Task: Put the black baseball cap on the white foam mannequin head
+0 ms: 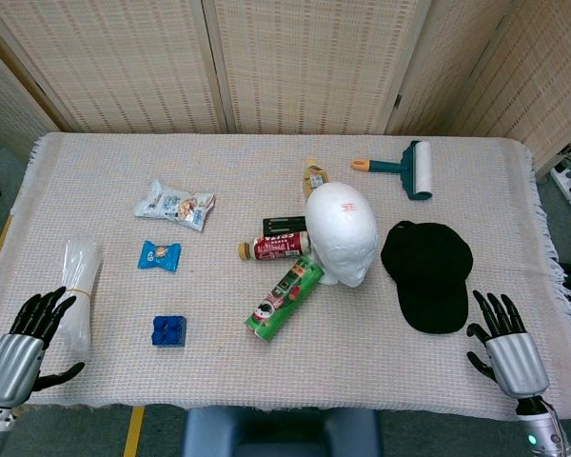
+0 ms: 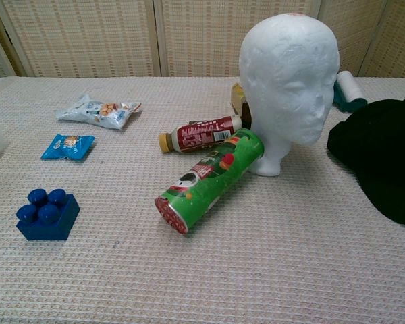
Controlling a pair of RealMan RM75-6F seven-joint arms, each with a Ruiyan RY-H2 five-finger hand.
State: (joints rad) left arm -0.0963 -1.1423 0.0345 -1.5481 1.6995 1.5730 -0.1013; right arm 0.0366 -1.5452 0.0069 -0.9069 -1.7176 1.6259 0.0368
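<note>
right hand [image 1: 510, 348]: at the near right corner of the tabletop [image 1: 362, 362], fingers spread, holding nothing, just beside the cap's near edge without touching it.
left hand [image 1: 24, 343]: at the near left corner, fingers spread and empty, close beside a clear plastic bundle [image 1: 79, 290] lying along the left edge.
black baseball cap [image 1: 427, 274]: flat on the tabletop toward the right edge, just right of the mannequin head; in the chest view it shows at the right border [image 2: 385, 158].
white foam mannequin head [image 1: 342, 234]: upright near the middle of the tabletop, bare, face turned toward the right side.
green can [image 1: 285, 299]: on its side, its far end touching the head's base [image 2: 210, 180].
brown bottle [image 1: 274, 248]: lying on its side just behind the can [image 2: 198, 133].
lint roller [image 1: 405, 168]: near the far right corner.
snack packets: a white one [image 1: 175, 205] and a small blue one [image 1: 160, 255] on the left half.
blue brick [image 1: 167, 330]: toward the near edge, left of the can [image 2: 46, 214].
</note>
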